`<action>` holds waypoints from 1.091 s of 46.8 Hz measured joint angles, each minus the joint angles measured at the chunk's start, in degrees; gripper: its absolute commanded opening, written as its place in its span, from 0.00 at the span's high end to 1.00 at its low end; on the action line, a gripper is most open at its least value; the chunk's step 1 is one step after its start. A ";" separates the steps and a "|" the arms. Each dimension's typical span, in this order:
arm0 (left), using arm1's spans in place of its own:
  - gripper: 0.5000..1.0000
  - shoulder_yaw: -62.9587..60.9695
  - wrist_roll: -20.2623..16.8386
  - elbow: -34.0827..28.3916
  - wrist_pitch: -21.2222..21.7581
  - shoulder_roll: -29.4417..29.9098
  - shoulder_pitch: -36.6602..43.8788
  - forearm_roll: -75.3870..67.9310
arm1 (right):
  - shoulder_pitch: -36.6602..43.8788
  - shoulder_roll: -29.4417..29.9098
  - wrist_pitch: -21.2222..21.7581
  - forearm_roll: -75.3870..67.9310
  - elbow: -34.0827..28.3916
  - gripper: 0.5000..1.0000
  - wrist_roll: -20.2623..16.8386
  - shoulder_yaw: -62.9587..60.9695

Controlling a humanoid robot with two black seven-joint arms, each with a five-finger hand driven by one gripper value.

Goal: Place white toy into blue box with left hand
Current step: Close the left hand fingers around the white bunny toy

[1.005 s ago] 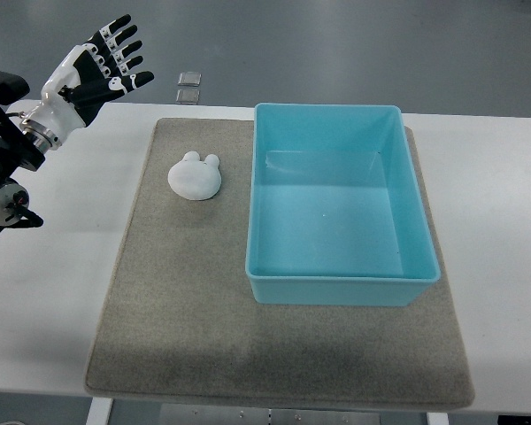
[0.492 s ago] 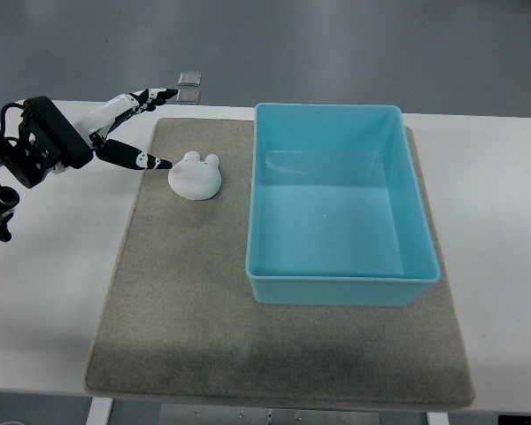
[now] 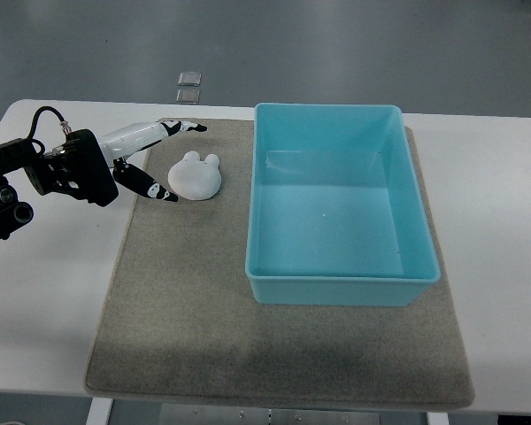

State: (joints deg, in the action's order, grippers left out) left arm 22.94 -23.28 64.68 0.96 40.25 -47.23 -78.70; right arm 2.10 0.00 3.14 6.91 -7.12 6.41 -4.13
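A white table point(image 3: 504, 221) with rounded corners fills most of the view, smooth and evenly lit. Spread over its middle lies a grey-brown felt mat point(image 3: 186, 301), its near edge close to the table's front edge. Beyond the far edge there's a grey floor point(image 3: 336, 44), matte, with soft light and faint sheen toward the top right. On that floor, just past the table, sit two small pale square tiles point(image 3: 188, 86), one behind the other.

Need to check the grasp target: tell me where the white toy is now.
The white rabbit-shaped toy lies on the grey mat, left of the blue plastic box, between the left robot hand's open fingers.
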 measured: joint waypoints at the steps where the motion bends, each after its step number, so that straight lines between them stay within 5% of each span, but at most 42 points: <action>1: 0.03 -0.01 0.03 -0.05 0.01 0.00 -0.04 -0.32 | 0.00 0.00 0.00 0.00 0.00 0.13 0.00 0.00; 24: 0.06 -6.36 0.26 -3.76 5.38 -2.30 -2.94 -4.70 | -0.01 0.00 -0.04 -0.03 0.00 0.13 0.00 0.00; 51: 0.27 -8.18 0.25 -9.50 5.46 -7.49 -3.83 -6.15 | -0.02 0.00 -0.02 -0.01 0.00 0.13 0.00 0.00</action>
State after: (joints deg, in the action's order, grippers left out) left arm 14.77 -23.03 55.17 6.42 32.77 -51.07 -84.85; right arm 2.08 0.00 3.12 6.90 -7.12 6.42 -4.13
